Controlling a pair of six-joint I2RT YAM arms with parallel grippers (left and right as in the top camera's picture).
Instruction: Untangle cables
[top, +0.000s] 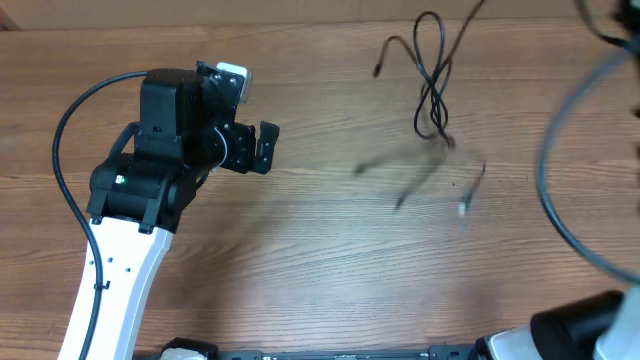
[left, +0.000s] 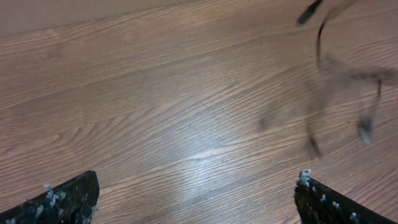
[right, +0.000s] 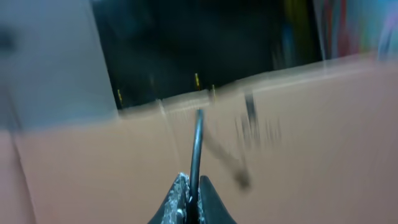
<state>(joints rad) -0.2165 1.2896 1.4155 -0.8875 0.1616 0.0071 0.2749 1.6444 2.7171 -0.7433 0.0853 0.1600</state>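
Several thin black cables (top: 432, 85) sit over the far right part of the wooden table (top: 300, 250). In the overhead view they form a narrow upright loop, with strands crossing just below it and one plug tip reaching out to the left. One strand runs up and right, out of the top edge of that view. Below the crossing the strands and their plug ends are smeared with blur, so I cannot tell whether they lie on the wood or hang above it. In the right wrist view the right gripper (right: 191, 199) has its fingers pressed together on a single strand of the cables (right: 197, 143), which rises straight from between the tips; the rest hangs blurred beyond it. The right gripper itself is not seen from overhead. The left gripper (top: 262, 148) is well apart from the cables, over the left half of the table at the end of the left arm (top: 130, 190), and points to the right. In its own camera the left gripper (left: 198, 199) has its fingers (left: 68, 198) spread wide over bare wood, holding nothing, with the blurred cables (left: 320, 43) far off at the upper right.
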